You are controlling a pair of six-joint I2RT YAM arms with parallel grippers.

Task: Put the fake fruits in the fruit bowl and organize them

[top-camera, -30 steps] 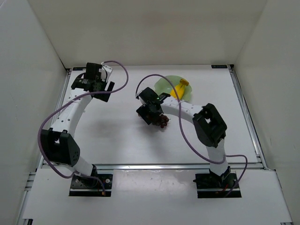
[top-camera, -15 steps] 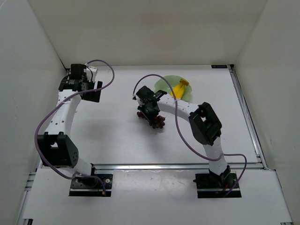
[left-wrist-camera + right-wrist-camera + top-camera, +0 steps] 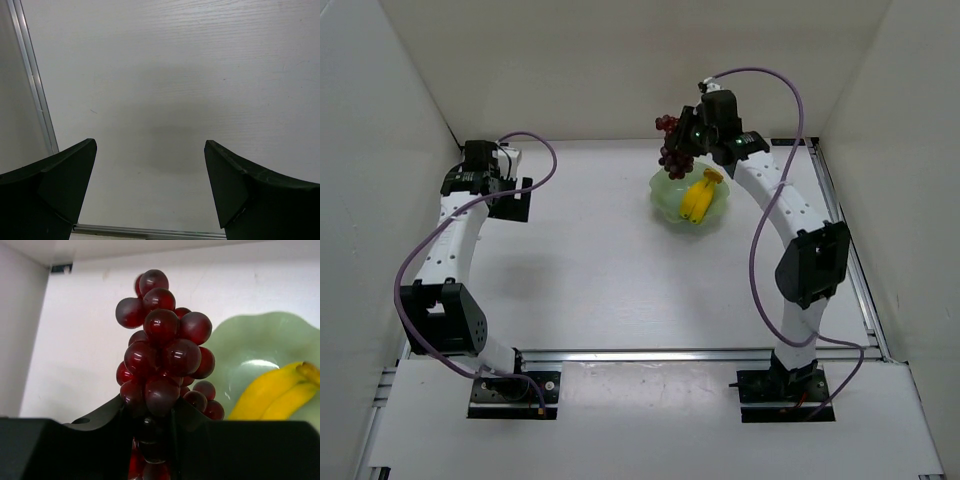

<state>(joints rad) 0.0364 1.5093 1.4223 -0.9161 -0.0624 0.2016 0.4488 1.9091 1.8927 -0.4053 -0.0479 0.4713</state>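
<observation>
The dark red grapes (image 3: 673,146) (image 3: 162,347) hang in the air above the far left rim of the pale green fruit bowl (image 3: 665,196) (image 3: 260,340). My right gripper (image 3: 692,135) (image 3: 152,425) is shut on the middle of the cluster. A yellow banana bunch (image 3: 697,197) (image 3: 275,395) lies inside the bowl. My left gripper (image 3: 512,190) (image 3: 150,175) is open over bare table at the far left, nothing between its fingers.
White walls enclose the table on three sides. A metal rail (image 3: 35,85) runs along the table's left edge beside the left gripper. Another rail (image 3: 840,220) lines the right edge.
The right gripper has shut on the grapes, lifted them off the table's middle and carried them back and right to above the bowl. The left arm drew slightly left.
</observation>
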